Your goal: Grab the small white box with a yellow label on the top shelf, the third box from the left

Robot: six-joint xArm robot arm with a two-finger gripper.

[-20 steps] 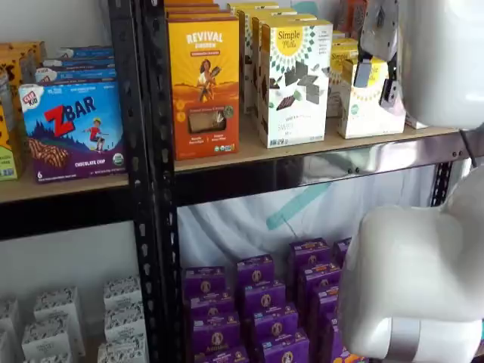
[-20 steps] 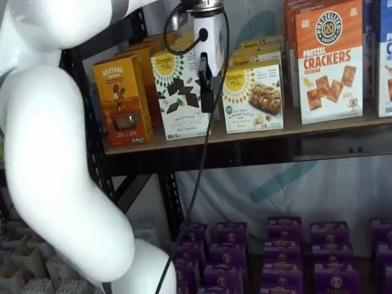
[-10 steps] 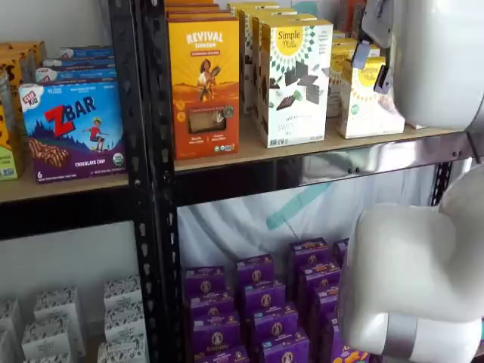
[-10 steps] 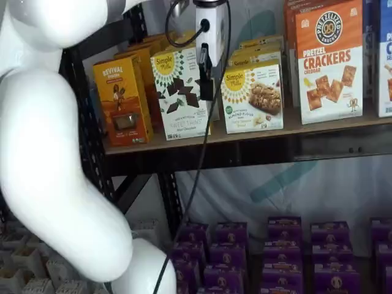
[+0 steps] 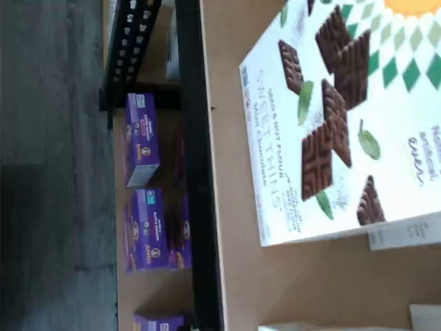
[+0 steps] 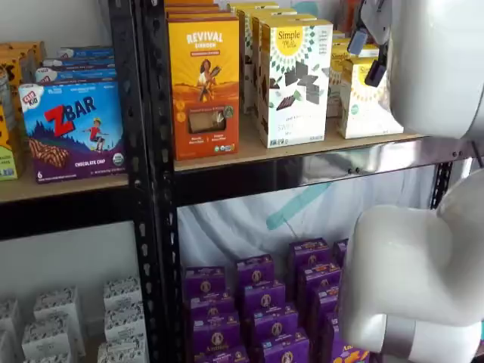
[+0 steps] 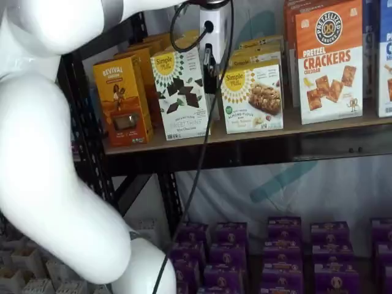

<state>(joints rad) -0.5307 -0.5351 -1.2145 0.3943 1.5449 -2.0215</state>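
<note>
The small white box (image 7: pixel 252 98), a Simple Mills carton with a yellow top band and a cookie picture, stands on the top shelf (image 7: pixel 257 149); it also shows in a shelf view (image 6: pixel 368 106). My gripper (image 6: pixel 367 58) hangs in front of the box's upper part. Its two fingers stand apart, with the box's yellow showing between them, and hold nothing. In a shelf view the gripper (image 7: pixel 209 75) sits between this box and the taller chocolate-square box (image 7: pixel 180 92), with only black fingers seen side-on. The wrist view shows the taller box (image 5: pixel 324 124) on the tan board (image 5: pixel 275 289), not the small box.
An orange Revival box (image 6: pixel 203 83) stands left of the taller box and a Pretzel Crackers box (image 7: pixel 329 61) right of the small one. A ZBar box (image 6: pixel 72 128) sits on the neighbouring rack. Purple boxes (image 6: pixel 261 302) fill the level below. My white arm (image 7: pixel 55 184) fills one side.
The gripper has moved slightly upward in front of the shelf, still by the small box's upper part. The boxes have not moved.
</note>
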